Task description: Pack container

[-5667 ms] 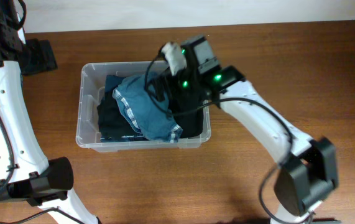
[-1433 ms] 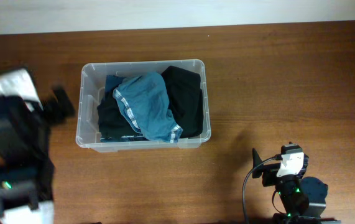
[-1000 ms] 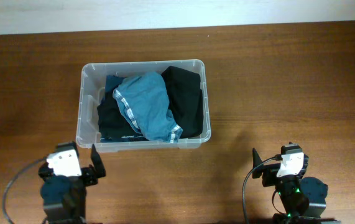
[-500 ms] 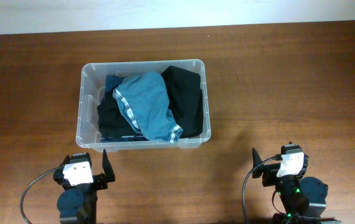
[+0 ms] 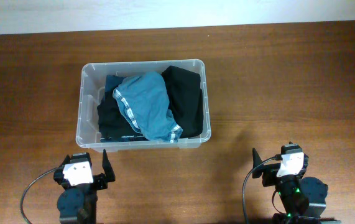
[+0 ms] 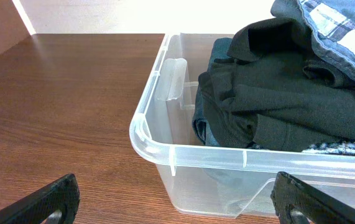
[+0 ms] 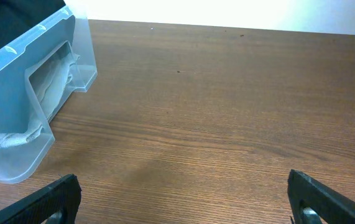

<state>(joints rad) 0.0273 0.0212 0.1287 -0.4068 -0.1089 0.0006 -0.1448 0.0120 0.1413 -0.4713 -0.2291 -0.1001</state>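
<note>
Obs: the container sits on the counter, filled with clothes. A blue garment lies on top of dark clothes, and in the left wrist view it mounds above the container's rim.

Left claw: fingers spread wide, holding nothing, low on the container's near side and facing its near-left corner. Right claw: also spread and empty, well off the container's near-right corner, with mostly bare counter in front of it.

We judge the packing close to done, perhaps finished; nothing loose shows on the counter around the container.

Risks from here:
- The blue garment is heaped rather than tucked. Its checked hem reaches toward the container's near wall, so a nudge to the container could let it creep over the rim.
- A spread finger reaching in low from the container's near side could hit the wall before clearing the rim. The tub looks light, so we expect it to slide or tip rather than resist.
- Pressing the heap down with one claw, off the container's centre, could rock the container.
- Soft cloth can snag on a fingertip and come back out as that claw lifts away.
- We see no lid; if one is called for, the mound would likely stop it from seating
</note>
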